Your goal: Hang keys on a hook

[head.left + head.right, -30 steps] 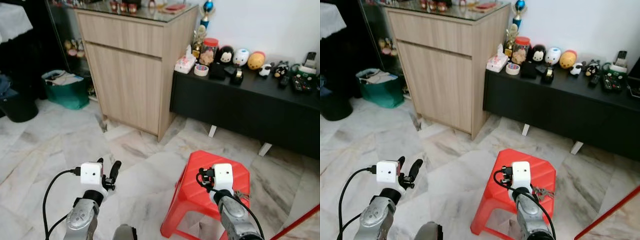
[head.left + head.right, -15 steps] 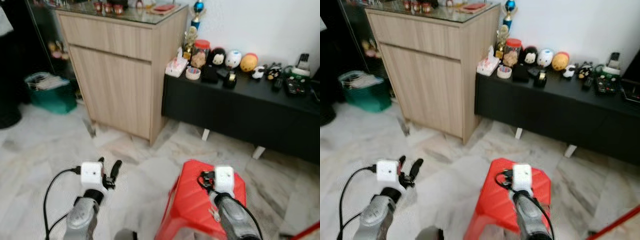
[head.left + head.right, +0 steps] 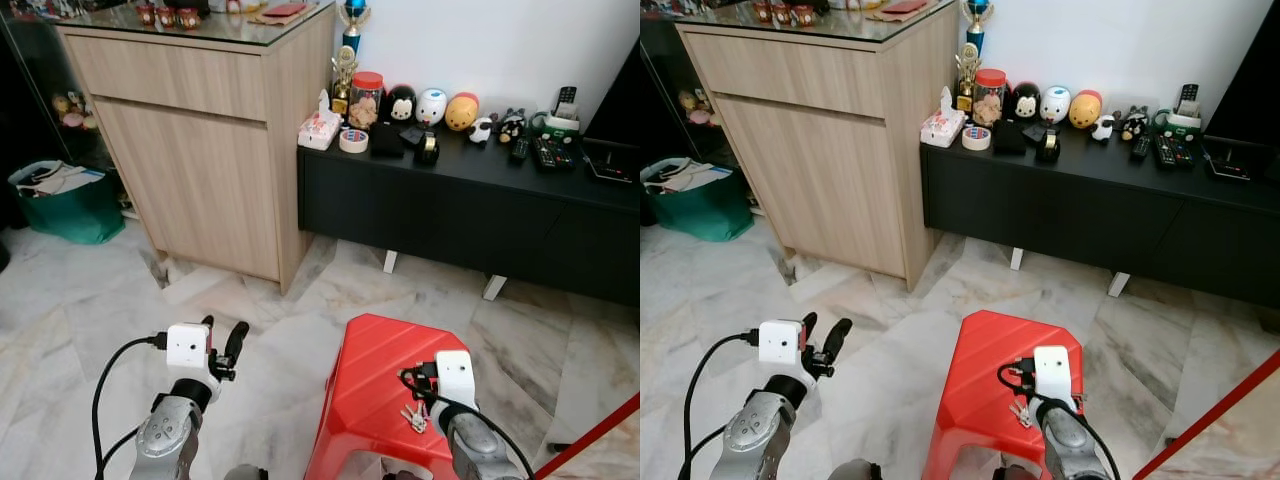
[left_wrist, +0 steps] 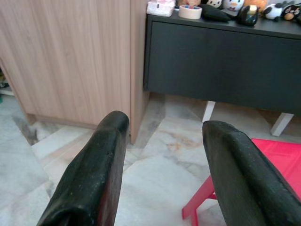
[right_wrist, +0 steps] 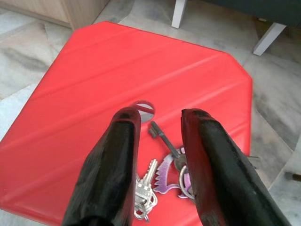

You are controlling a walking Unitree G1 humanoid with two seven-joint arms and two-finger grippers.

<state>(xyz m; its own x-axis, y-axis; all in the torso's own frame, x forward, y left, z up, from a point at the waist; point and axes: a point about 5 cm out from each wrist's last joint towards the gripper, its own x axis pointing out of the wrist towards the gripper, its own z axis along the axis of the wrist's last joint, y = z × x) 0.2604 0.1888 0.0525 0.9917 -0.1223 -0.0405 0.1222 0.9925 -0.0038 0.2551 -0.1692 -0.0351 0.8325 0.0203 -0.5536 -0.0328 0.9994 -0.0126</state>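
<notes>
A bunch of silver keys with a purple tag and a dark key lies on the near part of the red plastic stool. The keys show beside my right wrist in the head view. My right gripper hovers just over them, open, one finger on either side of the bunch, holding nothing. Left of the stool, my left gripper is raised above the marble floor. It is open and empty, and points toward the cabinet corner.
A light wood cabinet stands at the back left. Beside it is a low black sideboard with toys, a jar and remotes on top. A green bag sits far left. A red pole crosses the lower right corner.
The camera has swung right and the stool now sits more centrally. The keys lay to the right of my right wrist; now they lie just left of it, between the fingers.
</notes>
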